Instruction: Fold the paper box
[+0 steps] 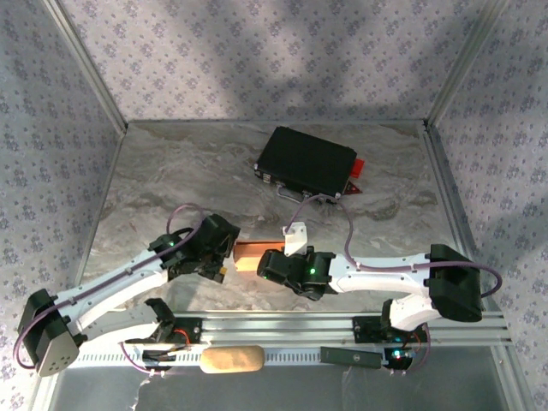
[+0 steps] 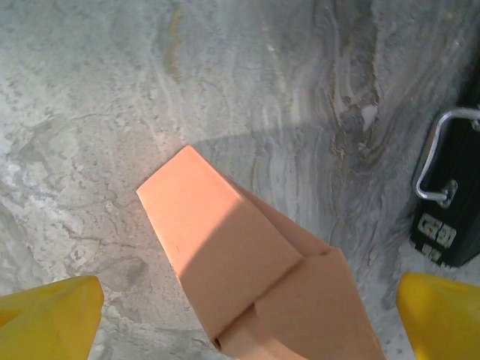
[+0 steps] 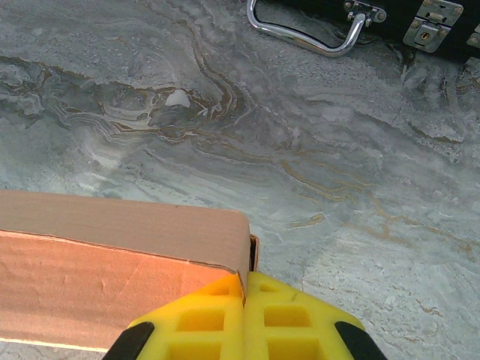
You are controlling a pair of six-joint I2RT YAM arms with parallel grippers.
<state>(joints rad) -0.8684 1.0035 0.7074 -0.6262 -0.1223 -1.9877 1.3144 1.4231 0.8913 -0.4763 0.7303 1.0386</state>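
Looking through the left wrist camera, I see the left gripper (image 2: pixel 240 322) spread wide. Its yellow fingertips (image 2: pixel 45 319) stand far out to either side, and the paper box (image 2: pixel 225 247) lies between them, touching neither. The box's folded end points ahead of the jaws over the grey marbled table (image 2: pixel 90 90).

On the right wrist camera the right gripper (image 3: pixel 244 315) has its fingers pressed together, right against the near corner of the box. The box's long side runs off to their left. I cannot tell whether a thin cardboard edge is nipped between them.

From above, the box sits on the table between the two grippers, one at each end. A black case (image 1: pixel 306 161) lies well ahead of the right gripper, with its metal handle (image 3: pixel 300 34) facing the fingers.
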